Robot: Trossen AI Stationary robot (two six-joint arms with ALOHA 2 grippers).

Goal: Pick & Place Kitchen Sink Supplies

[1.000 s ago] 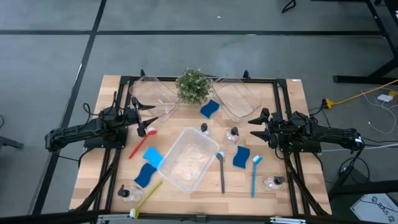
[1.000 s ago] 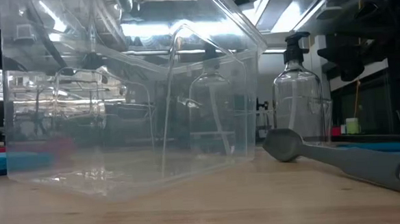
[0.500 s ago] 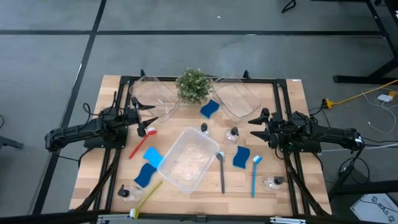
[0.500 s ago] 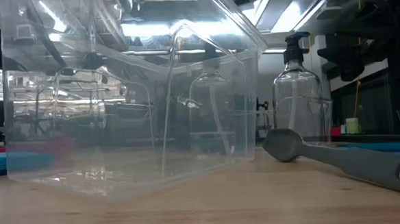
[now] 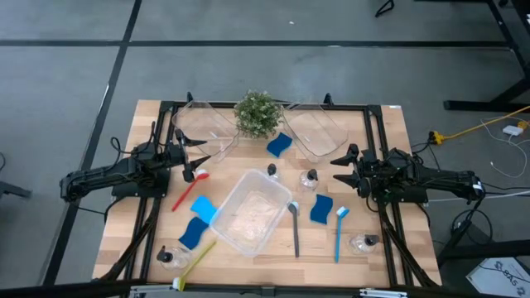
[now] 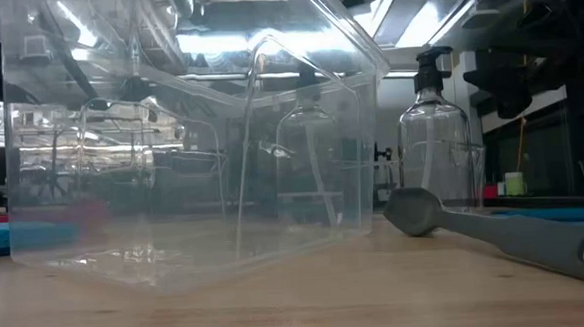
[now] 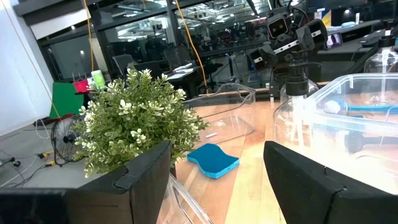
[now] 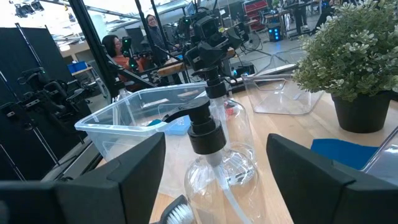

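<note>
Mostly, the low view is filled by the clear bin, so that what lies behind it is seen only as blur; one pump bottle stands clear beside it, and the grey brush is cut off at the picture's edge. From above, the bin sits at the middle of the surface. The left pincer is held level, well apart from the bin on its left, with its fingers spread and nothing between them; its tips are close to the head of the red brush. The right pincer is held level on the bin's right, fingers likewise apart and empty, pointing toward a pump bottle just beside the bin. Blue sponges lie touching the bin's left side, another past the grey brush on its right, and one beyond it near the potted plant. A blue brush and a pump bottle lie toward the near right corner; a yellow-green brush and a bottle reach the near edge.
</note>
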